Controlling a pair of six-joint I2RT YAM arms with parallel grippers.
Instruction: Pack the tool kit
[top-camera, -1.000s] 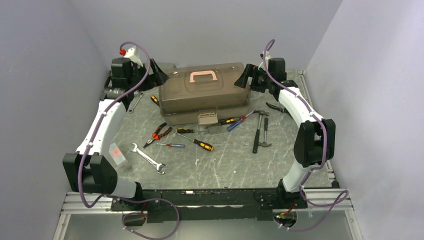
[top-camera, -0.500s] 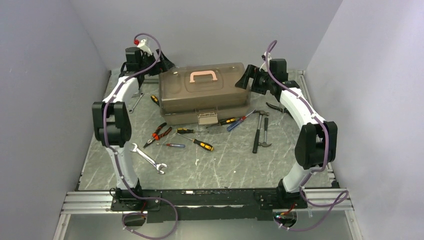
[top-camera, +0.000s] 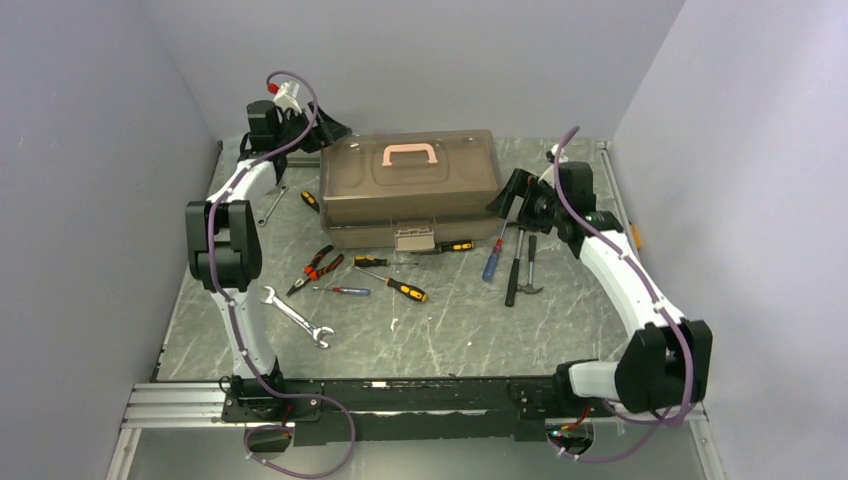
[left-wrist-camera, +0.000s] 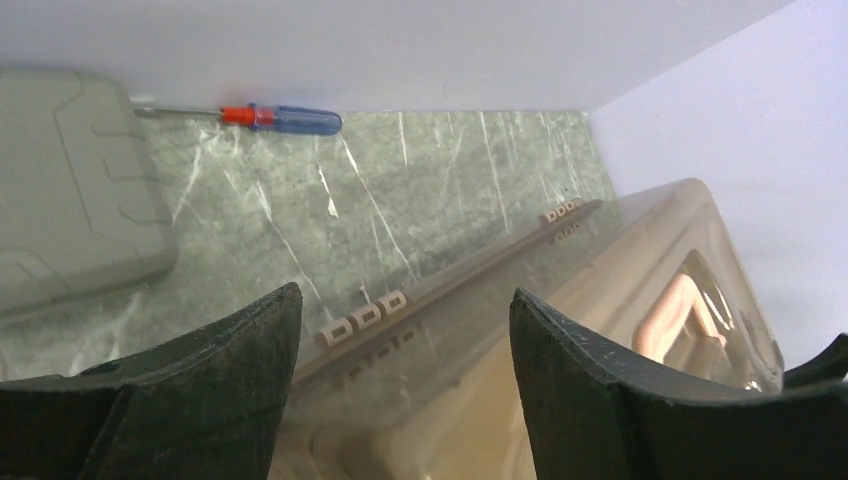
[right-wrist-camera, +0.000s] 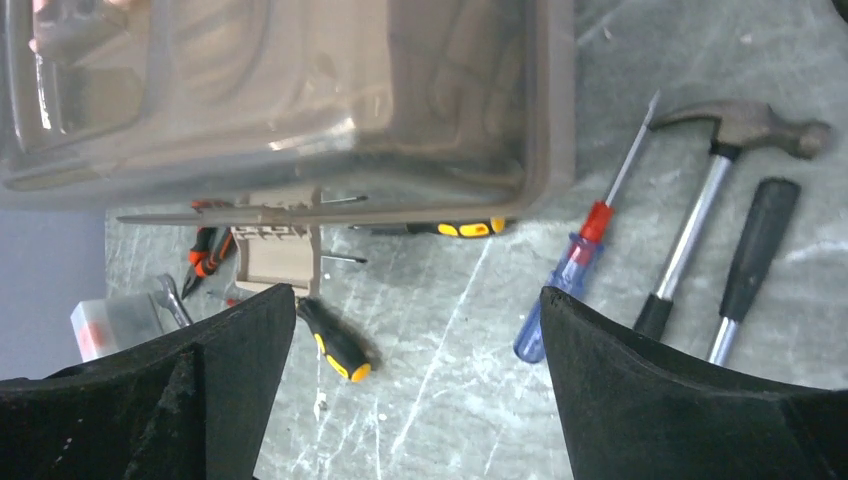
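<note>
Top view: the toolbox (top-camera: 420, 205) is set at the far middle of the surface (top-camera: 450, 330), lid (top-camera: 440, 165) shut, pink handle (top-camera: 407, 153) on top. Contents cannot be made out through the smoky lid. Only a narrow gap is left to the back wall (top-camera: 420, 60), with wider gaps at both sides. Loose tools are spread in front of the box: pliers (top-camera: 316, 266), yellow-black screwdriver (top-camera: 400, 289), blue screwdriver (top-camera: 493, 258), 2 hammers (top-camera: 514, 275). Bare surface is seen between these tools and the arm bases. The left gripper (top-camera: 330, 133) is held at the box's far-left corner, the right gripper (top-camera: 503, 197) just beside its right-front corner.

Left wrist view: jaws are spread wide, nothing held. The lid's edge is seen below them. A flat grey case (left-wrist-camera: 70, 180) lies to the left, apart from the box. A wall-side screwdriver (left-wrist-camera: 270, 118) lies along the wall foot.

Right wrist view: jaws are spread wide, nothing held. The box corner and latch (right-wrist-camera: 280, 250) are seen above. The blue screwdriver and both hammers lie at the right, apart from the box.
</note>
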